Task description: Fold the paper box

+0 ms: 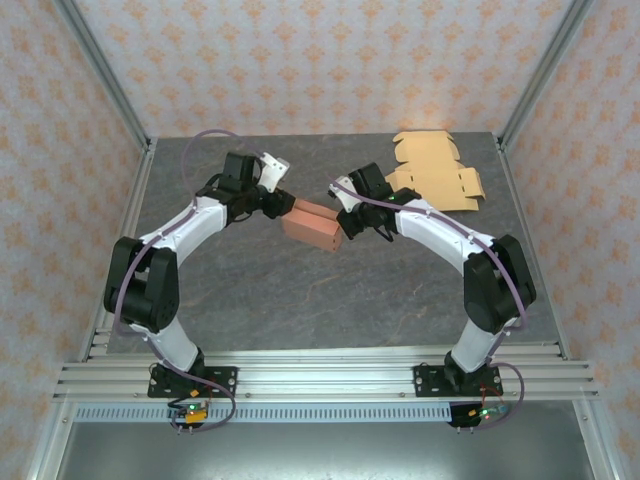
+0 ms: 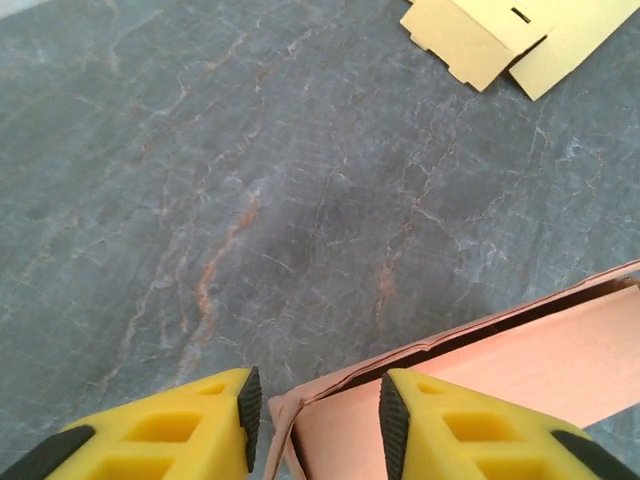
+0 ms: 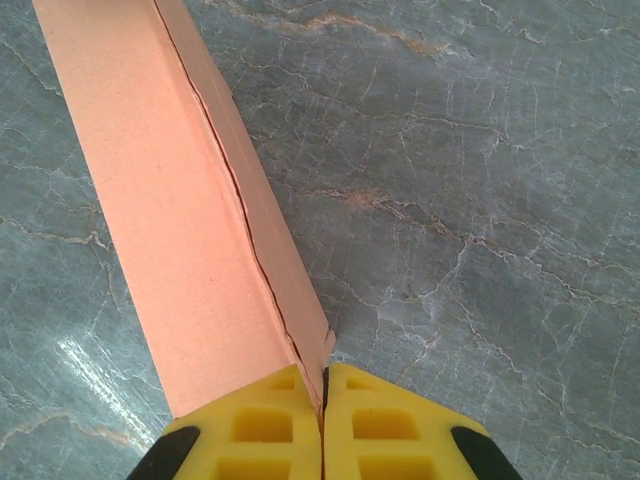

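A pink paper box [image 1: 312, 229], folded into a long block, lies mid-table between the two arms. My left gripper [image 1: 284, 202] is at its left end. In the left wrist view the gripper [image 2: 315, 418] is open, with the box's creased corner [image 2: 300, 420] between the yellow fingers [image 2: 440, 430]. My right gripper [image 1: 346, 222] holds the other end. In the right wrist view the gripper [image 3: 323, 385] is shut on the thin side wall of the box [image 3: 170, 200], which runs away toward the upper left.
Flat tan cardboard box blanks [image 1: 437, 170] lie at the back right of the grey marbled table [image 1: 300, 300]; their corner shows in the left wrist view [image 2: 500, 35]. Aluminium frame posts and patterned walls ring the table.
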`<state>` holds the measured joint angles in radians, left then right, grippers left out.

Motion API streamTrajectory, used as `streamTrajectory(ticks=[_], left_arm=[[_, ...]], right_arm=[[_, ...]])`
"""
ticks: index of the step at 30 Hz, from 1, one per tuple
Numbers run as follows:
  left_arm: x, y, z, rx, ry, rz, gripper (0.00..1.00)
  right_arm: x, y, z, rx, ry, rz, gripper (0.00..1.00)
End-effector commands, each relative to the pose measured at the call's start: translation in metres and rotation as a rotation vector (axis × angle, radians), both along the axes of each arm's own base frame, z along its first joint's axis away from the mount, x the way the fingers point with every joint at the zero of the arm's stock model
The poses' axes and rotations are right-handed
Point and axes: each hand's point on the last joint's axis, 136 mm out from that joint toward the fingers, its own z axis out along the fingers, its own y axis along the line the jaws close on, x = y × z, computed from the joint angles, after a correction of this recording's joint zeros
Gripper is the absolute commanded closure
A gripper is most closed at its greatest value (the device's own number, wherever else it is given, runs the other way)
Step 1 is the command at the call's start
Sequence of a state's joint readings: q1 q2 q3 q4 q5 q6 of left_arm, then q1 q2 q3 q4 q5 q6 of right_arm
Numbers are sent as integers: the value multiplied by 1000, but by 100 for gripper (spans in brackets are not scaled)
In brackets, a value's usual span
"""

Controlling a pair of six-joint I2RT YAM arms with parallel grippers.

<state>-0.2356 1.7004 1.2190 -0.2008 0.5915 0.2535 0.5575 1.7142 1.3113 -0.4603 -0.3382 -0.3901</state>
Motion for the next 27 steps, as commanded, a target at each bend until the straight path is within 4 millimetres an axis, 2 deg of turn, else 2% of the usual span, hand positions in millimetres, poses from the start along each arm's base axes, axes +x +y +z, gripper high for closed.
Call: streamTrajectory(ticks=[1,8,12,15,27], left_arm=[[-4,-7,5,-15,7,-61,65],[-14,-4,-1,-11,21,-123,61],[-14,1,-7,-46,48,-132,65],[-16,-1,-4,-53,46,-141,71],[-24,10,-21,41,69,-140,69]], right_arm=[[0,2,1,0,18,8,94],[1,1,-1,-2,24,5,94],[0,1,-3,-5,26,5,93],[0,0,-2,-5,24,1,93],[2,2,-2,8,23,-6,93]])
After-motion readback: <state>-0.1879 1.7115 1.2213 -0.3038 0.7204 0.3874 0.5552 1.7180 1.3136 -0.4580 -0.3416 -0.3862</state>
